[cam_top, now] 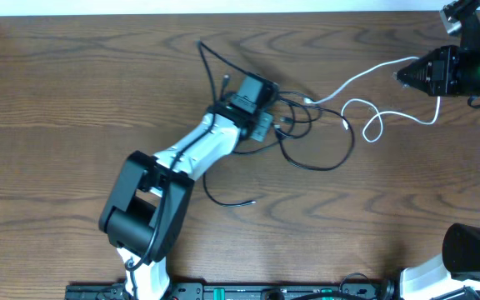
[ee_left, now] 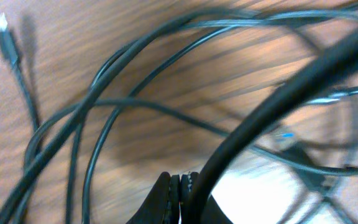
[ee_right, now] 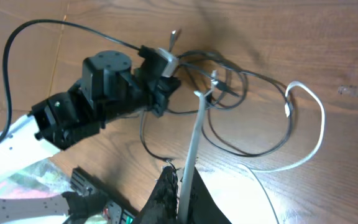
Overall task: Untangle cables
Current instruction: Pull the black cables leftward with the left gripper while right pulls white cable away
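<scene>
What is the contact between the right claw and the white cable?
Touching. The right wrist view shows the white cable running straight into the shut right claw, pinched inside it.

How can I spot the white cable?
Look at the far right corner of the table, where the right gripper pinches a cord. That cord is the white cable, and it snakes left from there into the tangled black cable in the middle. It is the only white cord here.

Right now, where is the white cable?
Overhead, the white cable lies on the right side, running from the right gripper to the black cable tangle mid-table.
</scene>
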Robot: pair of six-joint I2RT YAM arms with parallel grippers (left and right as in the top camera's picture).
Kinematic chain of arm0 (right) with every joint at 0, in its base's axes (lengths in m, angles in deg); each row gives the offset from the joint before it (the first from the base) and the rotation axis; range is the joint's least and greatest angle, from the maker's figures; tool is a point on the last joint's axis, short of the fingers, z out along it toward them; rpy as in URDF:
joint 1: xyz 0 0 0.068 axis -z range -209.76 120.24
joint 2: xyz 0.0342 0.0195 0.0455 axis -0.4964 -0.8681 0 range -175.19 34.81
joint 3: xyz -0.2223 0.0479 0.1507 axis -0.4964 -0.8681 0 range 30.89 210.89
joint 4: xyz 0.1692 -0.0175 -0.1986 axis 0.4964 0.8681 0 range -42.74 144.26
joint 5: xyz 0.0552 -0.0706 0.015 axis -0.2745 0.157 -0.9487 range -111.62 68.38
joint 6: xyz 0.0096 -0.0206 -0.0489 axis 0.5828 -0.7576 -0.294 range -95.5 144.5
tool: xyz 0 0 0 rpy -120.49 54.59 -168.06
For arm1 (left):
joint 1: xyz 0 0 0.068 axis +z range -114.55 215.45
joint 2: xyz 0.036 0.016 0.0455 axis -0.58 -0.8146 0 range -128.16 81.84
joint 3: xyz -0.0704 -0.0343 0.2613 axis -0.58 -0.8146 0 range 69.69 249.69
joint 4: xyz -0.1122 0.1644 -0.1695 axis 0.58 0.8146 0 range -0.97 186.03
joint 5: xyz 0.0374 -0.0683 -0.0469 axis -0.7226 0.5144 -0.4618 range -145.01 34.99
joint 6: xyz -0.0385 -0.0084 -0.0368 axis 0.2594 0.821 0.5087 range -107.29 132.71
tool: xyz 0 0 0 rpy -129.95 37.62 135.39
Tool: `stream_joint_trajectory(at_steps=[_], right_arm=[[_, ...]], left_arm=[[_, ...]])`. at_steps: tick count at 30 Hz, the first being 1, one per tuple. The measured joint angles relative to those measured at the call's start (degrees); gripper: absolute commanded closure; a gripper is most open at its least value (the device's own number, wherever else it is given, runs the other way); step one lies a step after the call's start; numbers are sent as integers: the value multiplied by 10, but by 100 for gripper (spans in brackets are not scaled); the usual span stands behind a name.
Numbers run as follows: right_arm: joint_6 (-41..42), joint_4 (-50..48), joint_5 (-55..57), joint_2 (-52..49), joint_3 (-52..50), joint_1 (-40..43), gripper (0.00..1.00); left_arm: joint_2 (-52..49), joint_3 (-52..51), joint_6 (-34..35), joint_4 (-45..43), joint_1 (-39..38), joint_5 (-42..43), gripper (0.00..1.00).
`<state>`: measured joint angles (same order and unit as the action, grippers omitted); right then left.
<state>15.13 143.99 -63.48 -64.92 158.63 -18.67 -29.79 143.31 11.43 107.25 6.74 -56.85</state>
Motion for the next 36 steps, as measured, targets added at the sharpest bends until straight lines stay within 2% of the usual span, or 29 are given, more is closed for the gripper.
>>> stream_joint_trajectory(at_steps=[8,22,27,36], right_arm=[[18,-90,1,0,0,18,99],[124,-317,98,0,0,140,99],[149,-382,142,-2,0,160,99],[168,-575,254,-95,0,201,99]], left_arm=[[0,0,43,69,78,-19,92],[0,0,50,75,79,-24,93],[0,0,50,75,79,-24,93],[0,0,54,75,79,-26,93]])
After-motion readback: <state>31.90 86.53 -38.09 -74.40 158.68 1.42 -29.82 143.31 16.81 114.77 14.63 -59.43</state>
